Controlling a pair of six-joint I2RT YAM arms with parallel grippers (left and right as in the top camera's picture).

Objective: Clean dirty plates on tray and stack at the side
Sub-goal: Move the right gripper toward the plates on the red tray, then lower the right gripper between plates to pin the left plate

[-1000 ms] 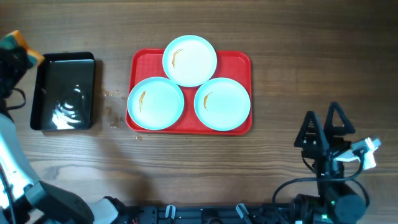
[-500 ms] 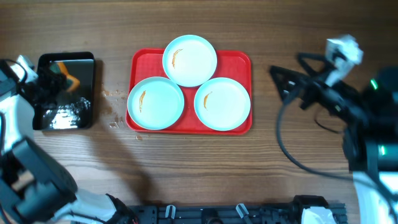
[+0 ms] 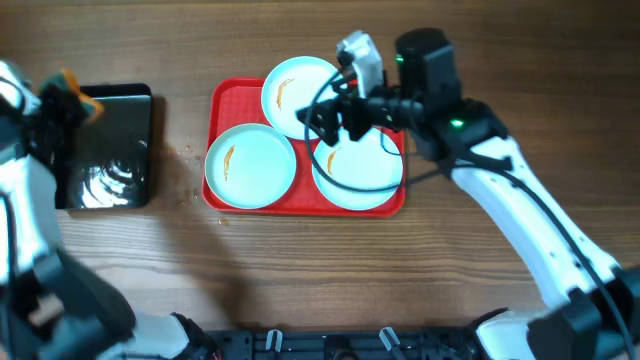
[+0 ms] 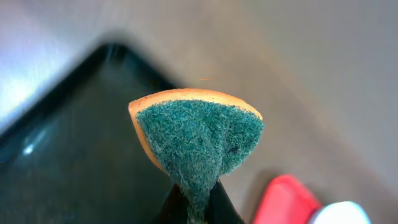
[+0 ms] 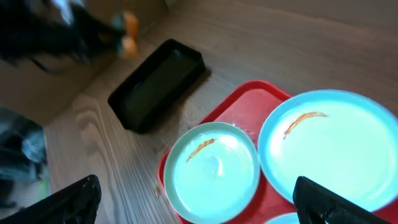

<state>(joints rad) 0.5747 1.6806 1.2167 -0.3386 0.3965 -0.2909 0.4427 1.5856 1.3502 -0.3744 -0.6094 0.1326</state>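
Left of the tray (image 3: 222, 100), left pincer (image 4: 198, 202) clenches sponge (image 4: 199, 134) over black pan (image 3: 105, 150), right pincer (image 3: 328, 120) gapes above tray's plates (image 3: 250, 165); wiping looks unstarted, next right pincer grasps a plate.

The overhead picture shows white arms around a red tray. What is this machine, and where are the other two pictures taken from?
It is a robot with two arms at a wooden table. One picture looks down from above; the other two come from cameras on its wrists. On a red tray lie three plates with orange smears; a black pan sits beside it. The left gripper is shut on a sponge by the pan. The right gripper hangs open over the plates.
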